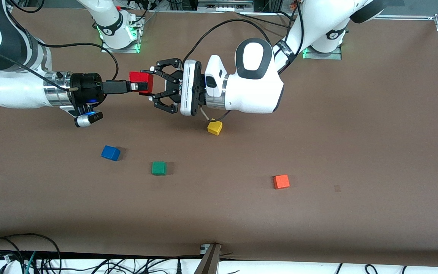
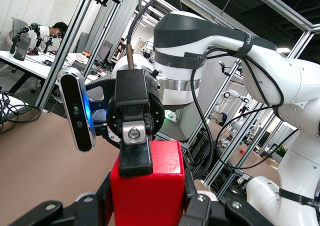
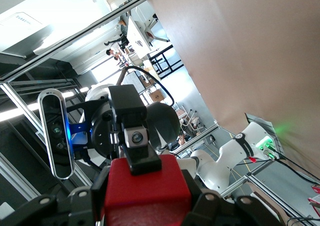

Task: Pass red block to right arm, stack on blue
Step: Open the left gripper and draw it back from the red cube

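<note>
Above the table, both grippers' fingers [image 1: 137, 86] clasp the red block [image 1: 141, 80].

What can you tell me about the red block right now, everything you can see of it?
The red block is a small deep-red cube with a smooth, painted-looking surface and crisp edges. It is up in the air over the table, roughly level, caught mid-handover: the left gripper clamps it with its black linkage fingers on two sides, and the right gripper has closed its narrow fingers on it from the other end.
</note>
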